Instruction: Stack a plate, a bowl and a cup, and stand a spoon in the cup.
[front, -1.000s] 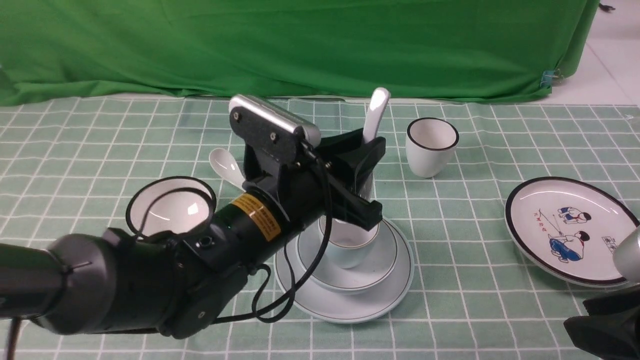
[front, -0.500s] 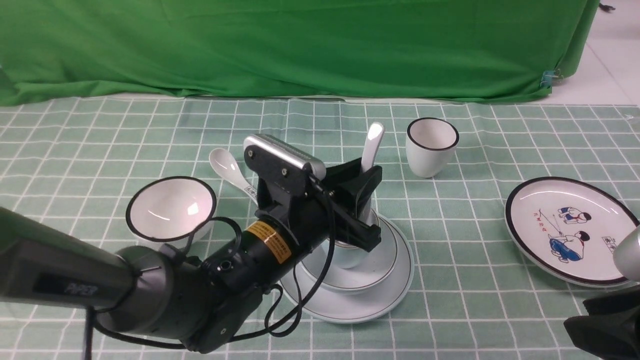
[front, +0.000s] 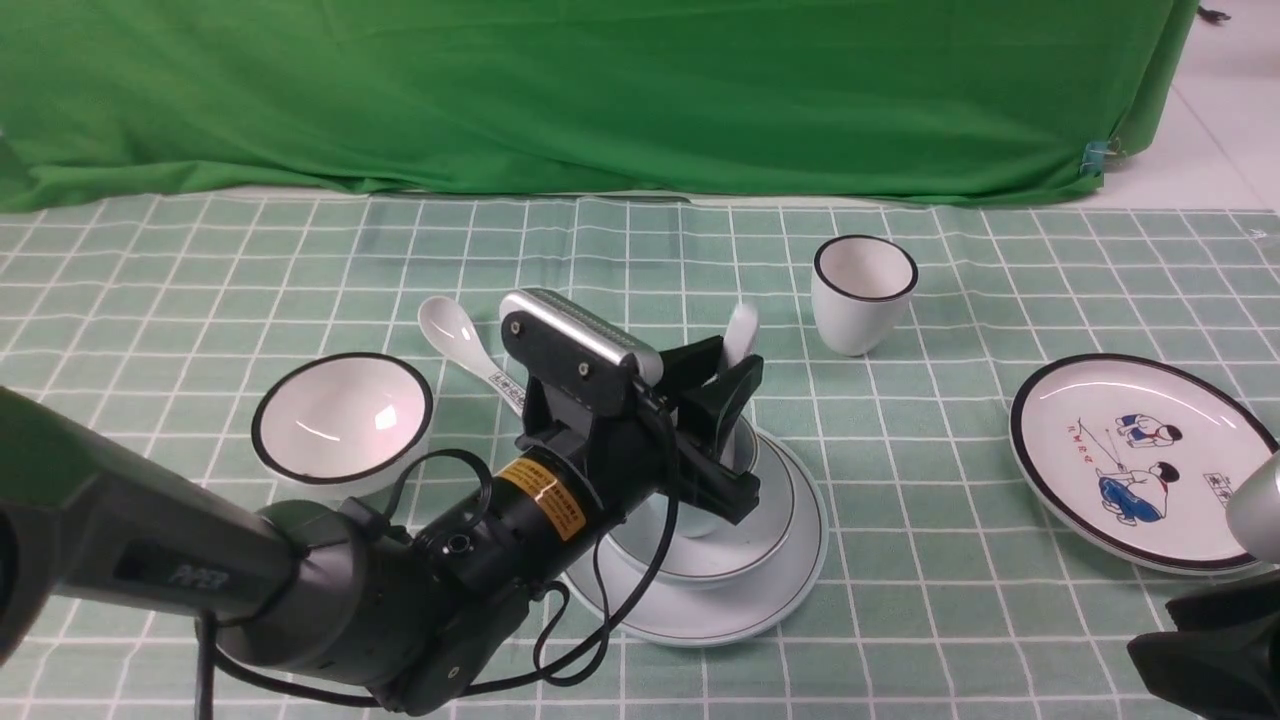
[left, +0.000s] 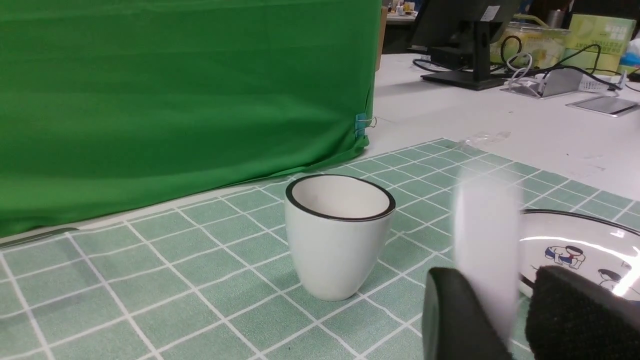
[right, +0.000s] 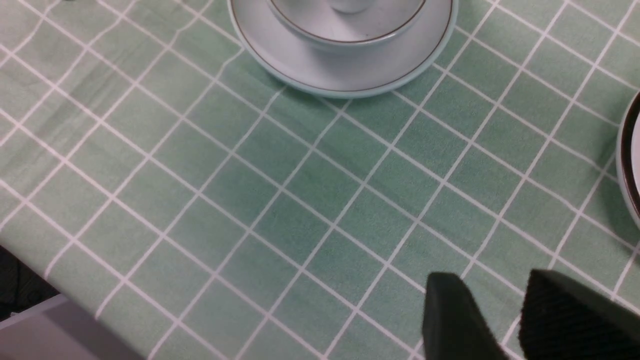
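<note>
The pale blue-green plate (front: 790, 585) lies mid-table with the bowl (front: 765, 540) on it and the cup (front: 688, 522) in the bowl, mostly hidden by my left gripper (front: 735, 432). The pale spoon (front: 741, 330) stands between the jaws, its handle tip poking up above them and its lower end down in the cup. In the left wrist view the spoon (left: 485, 245) is blurred, resting against one finger with a gap to the other; the left gripper (left: 502, 300) is open. My right gripper (right: 492, 300) is open and empty, high over the cloth near the cartoon plate (right: 345, 82).
A black-rimmed white cup (front: 864, 293) stands behind the stack. A black-rimmed white bowl (front: 342, 417) and a marked white spoon (front: 462, 340) lie to the left. A cartoon plate (front: 1140, 460) sits at the right. A green backdrop closes the far side.
My left gripper has come down over the cup with the spoon. The spoon handle now sits much lower, and the jaws have spread off it.
</note>
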